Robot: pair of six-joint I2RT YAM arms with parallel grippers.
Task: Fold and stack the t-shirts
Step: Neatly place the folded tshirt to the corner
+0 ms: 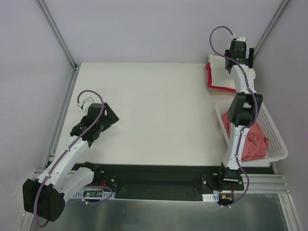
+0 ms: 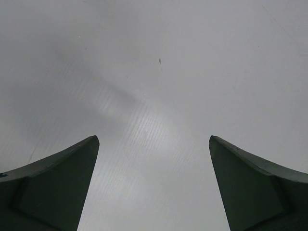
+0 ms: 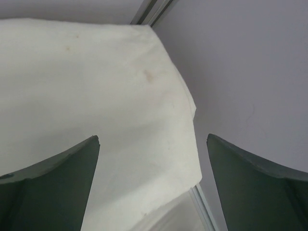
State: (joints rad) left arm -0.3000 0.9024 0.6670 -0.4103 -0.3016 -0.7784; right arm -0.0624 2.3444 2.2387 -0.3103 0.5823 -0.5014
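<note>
A folded cream t-shirt [image 1: 220,72] tops a stack in the table's back right corner. A magenta-red t-shirt [image 1: 210,77] shows at the stack's left edge, and a tan layer [image 1: 221,89] at its near edge. My right gripper [image 1: 239,54] hovers over this stack. In the right wrist view it [image 3: 153,139] stands open above the cream t-shirt [image 3: 96,86], holding nothing. A crumpled salmon-pink t-shirt [image 1: 255,142] lies in the basket. My left gripper [image 1: 111,118] is over the table's left side, open [image 2: 154,139] above bare table.
The white slotted basket [image 1: 279,144] stands at the table's right edge, beside the right arm's middle link. Metal frame rails and grey walls close in the back corner next to the stack [image 3: 149,9]. The white tabletop [image 1: 159,120] spreads between the arms.
</note>
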